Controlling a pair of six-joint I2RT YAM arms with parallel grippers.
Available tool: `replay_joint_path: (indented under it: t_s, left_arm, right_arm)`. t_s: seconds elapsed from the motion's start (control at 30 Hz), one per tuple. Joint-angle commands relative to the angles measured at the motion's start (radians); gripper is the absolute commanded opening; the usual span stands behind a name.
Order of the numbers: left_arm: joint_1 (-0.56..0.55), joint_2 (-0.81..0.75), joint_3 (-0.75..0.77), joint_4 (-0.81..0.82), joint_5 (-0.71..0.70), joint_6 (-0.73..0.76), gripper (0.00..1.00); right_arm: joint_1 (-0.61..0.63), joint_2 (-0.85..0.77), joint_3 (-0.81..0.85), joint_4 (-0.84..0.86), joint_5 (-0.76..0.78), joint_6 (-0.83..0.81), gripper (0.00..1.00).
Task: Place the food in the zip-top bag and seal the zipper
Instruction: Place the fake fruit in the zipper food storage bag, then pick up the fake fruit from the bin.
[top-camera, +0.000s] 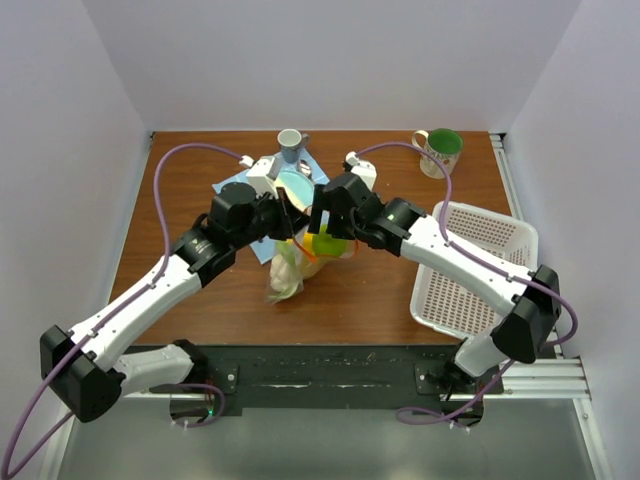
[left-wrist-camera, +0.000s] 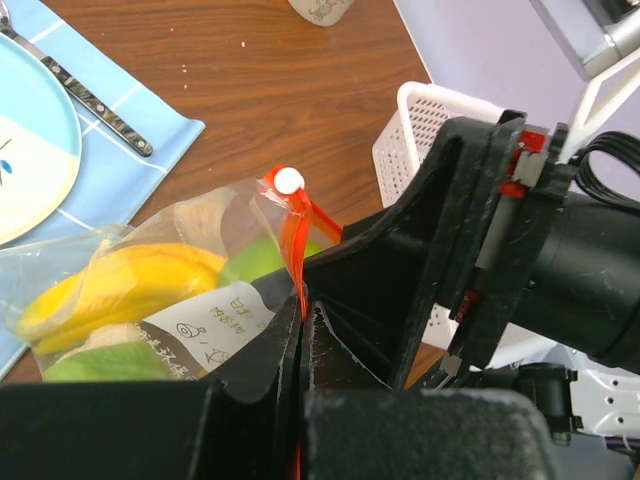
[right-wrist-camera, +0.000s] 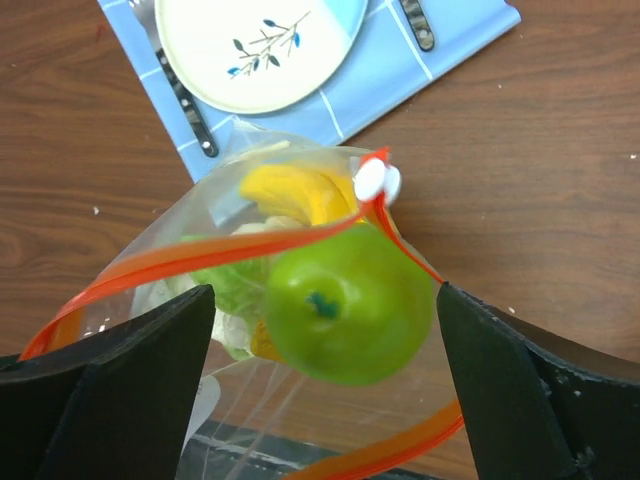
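Roughly halfway through, judging by the layout. Already inside the clear, crinkly plastic zip-top bag (top-camera: 285, 275), just beyond and below the left claw (left-wrist-camera: 302, 325): a curved yellow banana (left-wrist-camera: 110, 285) and a pale green leafy piece (left-wrist-camera: 90, 365). Pinching the thin orange-red zipper strip (left-wrist-camera: 295, 245) with that left claw, pressed together on one lip, holding the mouth up off the brown wooden surface (left-wrist-camera: 280, 80). Directly ahead of the right claw (right-wrist-camera: 325, 292), spread wide and gripping nothing: a glossy round green apple (right-wrist-camera: 350, 305), squarely between the dark fingers (right-wrist-camera: 130, 390) and touching neither, sitting in the gap between the two lips of the strip. Hard to say whether fully dropped in or only resting at the mouth. Beneath the apple, a glimpse of something orange-yellow, too hidden to name. At the far corner of the mouth, just beyond the right claw: the small white slider (right-wrist-camera: 377, 182), parked at the end with the lips well apart. Left to do, by the look of it: settle the apple deeper, confirm no food remains outside, then draw the slider along the zipper strip to shut the mouth. Well off to the right of both claws: a white plastic lattice basket (top-camera: 470, 270)
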Motion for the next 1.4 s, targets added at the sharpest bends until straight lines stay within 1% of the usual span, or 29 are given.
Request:
replay_joint_path:
  t_s: [0.0, 0.07, 0.1, 0.13, 0.17, 0.2, 0.27, 0.3, 0.37, 0.4, 0.47, 0.5, 0.67, 0.7, 0.87, 0.9, 0.97, 1.0, 1.07, 1.1, 1.17, 1.37]
  left_arm:
    - [0.005, -0.046, 0.038, 0.112, -0.024, -0.056, 0.0]
    - [0.007, -0.05, 0.039, 0.111, -0.036, -0.061, 0.0]
    - [0.005, -0.053, 0.041, 0.111, -0.046, -0.063, 0.0]
    - [0.007, -0.058, 0.041, 0.109, -0.065, -0.064, 0.0]
    - [0.011, -0.061, 0.041, 0.106, -0.072, -0.066, 0.0]
    - [0.016, -0.062, 0.041, 0.106, -0.073, -0.064, 0.0]
    - [0.03, -0.064, 0.041, 0.106, -0.067, -0.064, 0.0]
    - [0.036, -0.062, 0.041, 0.105, -0.064, -0.066, 0.0]
    - [0.048, -0.056, 0.039, 0.109, -0.043, -0.07, 0.0]
    - [0.05, -0.056, 0.036, 0.117, -0.036, -0.072, 0.0]
    - [0.051, -0.049, 0.027, 0.137, -0.018, -0.076, 0.0]
    - [0.051, -0.044, 0.026, 0.14, -0.009, -0.078, 0.0]
    - [0.054, -0.016, 0.01, 0.183, 0.063, -0.093, 0.0]
    - [0.054, -0.012, 0.01, 0.191, 0.089, -0.093, 0.0]
    - [0.054, 0.008, 0.027, 0.177, 0.126, -0.073, 0.0]
    - [0.054, 0.008, 0.032, 0.171, 0.131, -0.07, 0.0]
    - [0.056, 0.005, 0.039, 0.168, 0.138, -0.06, 0.0]
    - [0.056, 0.005, 0.044, 0.166, 0.148, -0.055, 0.0]
    - [0.054, 0.008, 0.05, 0.156, 0.149, -0.047, 0.0]
    - [0.054, 0.008, 0.055, 0.152, 0.152, -0.041, 0.0]
    - [0.056, 0.01, 0.059, 0.14, 0.151, -0.036, 0.0]
    - [0.054, 0.008, 0.067, 0.123, 0.146, -0.018, 0.0]
  right_arm:
    - [0.001, -0.027, 0.098, -0.014, 0.05, 0.003, 0.99]
    - [-0.002, -0.046, 0.113, -0.051, 0.076, 0.002, 0.99]
    - [-0.013, -0.062, 0.116, -0.098, 0.099, 0.0, 0.99]
    - [-0.021, -0.076, 0.119, -0.128, 0.144, 0.003, 0.99]
    - [-0.036, -0.118, 0.115, -0.158, 0.169, 0.006, 0.99]
    - [-0.08, -0.143, 0.106, -0.21, 0.183, 0.011, 0.99]
    - [-0.151, -0.206, 0.046, -0.244, 0.173, 0.013, 0.99]
    - [-0.218, -0.264, 0.021, -0.278, 0.172, 0.006, 0.99]
    - [-0.277, -0.319, -0.034, -0.326, 0.221, 0.003, 0.99]
    - [-0.339, -0.358, -0.052, -0.364, 0.237, -0.001, 0.99]
    - [-0.418, -0.382, -0.118, -0.375, 0.226, -0.018, 0.99]
    - [-0.493, -0.393, -0.138, -0.381, 0.22, -0.036, 0.99]
    - [-0.665, -0.378, -0.209, -0.433, 0.283, -0.027, 0.99]
    - [-0.721, -0.376, -0.221, -0.429, 0.283, -0.015, 0.99]
    - [-0.854, -0.372, -0.336, -0.32, 0.281, -0.015, 0.99]
    - [-0.913, -0.363, -0.351, -0.292, 0.278, -0.021, 0.99]
    - [-0.969, -0.334, -0.397, -0.252, 0.237, -0.05, 0.99]
    - [-1.019, -0.327, -0.413, -0.211, 0.216, -0.056, 0.99]
    - [-1.067, -0.315, -0.462, -0.162, 0.168, -0.07, 0.99]
    - [-1.081, -0.309, -0.488, -0.121, 0.157, -0.073, 0.99]
    - [-1.113, -0.283, -0.503, -0.09, 0.136, -0.086, 0.99]
    - [-1.148, -0.226, -0.542, 0.021, 0.058, -0.106, 0.99]
